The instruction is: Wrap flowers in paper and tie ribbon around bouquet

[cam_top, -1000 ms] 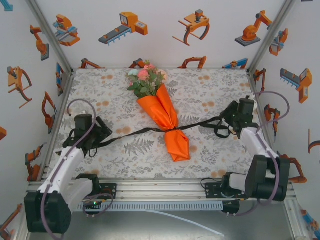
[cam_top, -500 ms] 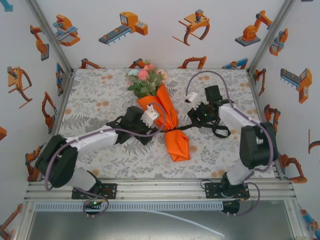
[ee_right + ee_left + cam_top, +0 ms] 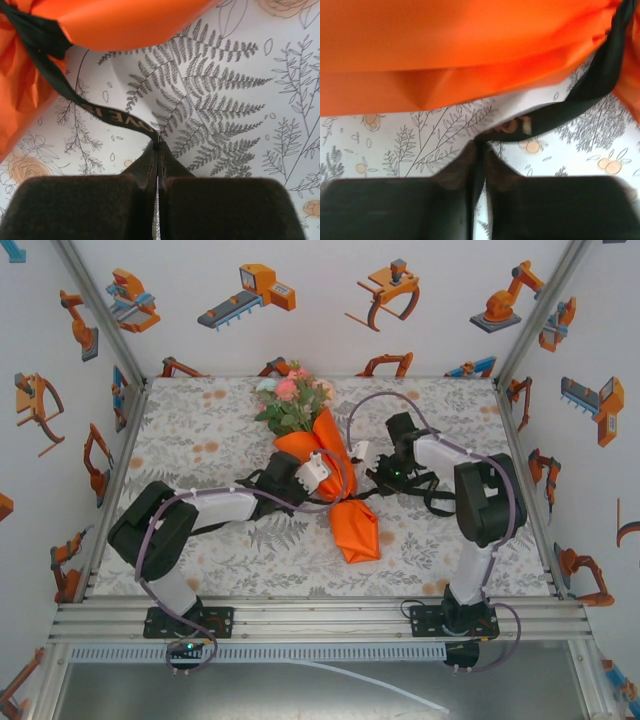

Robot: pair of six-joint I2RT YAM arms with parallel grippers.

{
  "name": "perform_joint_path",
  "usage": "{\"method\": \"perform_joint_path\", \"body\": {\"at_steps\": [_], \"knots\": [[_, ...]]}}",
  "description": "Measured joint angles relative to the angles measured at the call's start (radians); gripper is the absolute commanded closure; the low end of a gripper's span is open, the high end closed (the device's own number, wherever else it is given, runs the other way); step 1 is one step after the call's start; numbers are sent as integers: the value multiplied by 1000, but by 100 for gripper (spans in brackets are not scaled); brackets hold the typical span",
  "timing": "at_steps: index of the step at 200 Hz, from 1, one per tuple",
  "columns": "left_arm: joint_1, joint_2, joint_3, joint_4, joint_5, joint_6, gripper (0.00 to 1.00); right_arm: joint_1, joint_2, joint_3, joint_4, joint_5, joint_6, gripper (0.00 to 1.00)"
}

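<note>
Your table (image 3: pixel 200 440) with its printed cloth carries the bouquet (image 3: pixel 357 530) at the middle. It lies slantwise, wide end far and pinched tail near, so each arm can reach its waist from its own side. The paper (image 3: pixel 338 445) is already rolled into a cone around the stems, and the flowers (image 3: pixel 292 400) stick out at the far end, clear of the work. The ribbon (image 3: pixel 120 118) circles the cone's narrow waist, where it can cinch the wrap rather than slip off. Your left gripper (image 3: pixel 480 150) sits just left of the cone, jaws pinched tight on one ribbon tail. Your right gripper (image 3: pixel 156 147) sits just right of it, clamped on the other tail. Both grip close to the waist, which I judge suits crossing the ends into a knot; the tie looks not yet finished
</note>
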Motion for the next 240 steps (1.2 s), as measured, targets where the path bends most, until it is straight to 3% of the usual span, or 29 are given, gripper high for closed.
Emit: {"method": "perform_joint_path", "body": {"at_steps": [26, 48, 69, 108, 139, 159, 174, 194, 207, 229, 240], "knots": [[8, -25, -26, 5, -55, -20, 100, 3, -73, -73, 77, 55, 172, 100], [36, -107, -74, 3, -94, -100, 100, 8, -154, -146, 246, 187, 578, 100], [74, -185, -92, 16, -131, -221, 100, 34, -274, -341, 513, 282, 970, 100], [140, -222, -105, -20, -183, -460, 100, 111, -315, -501, 715, 414, 1376, 100], [185, -222, -125, -72, -276, -563, 100, 126, -369, -560, 749, 542, 1547, 100], [279, -222, -145, -119, -360, -598, 100, 127, -444, -626, 709, 695, 1631, 100], [325, -222, -166, -116, -337, -590, 100, 158, -473, -653, 693, 757, 1672, 100], [319, -219, -172, -110, -269, -566, 100, 215, -474, -674, 736, 718, 1680, 100], [311, -219, -172, -101, -241, -551, 91, 236, -468, -674, 762, 662, 1672, 100], [313, -247, -176, -95, -159, -497, 61, 244, -471, -635, 752, 593, 1637, 100], [313, -284, -186, -88, -101, -468, 53, 244, -480, -602, 728, 579, 1612, 100]]}}
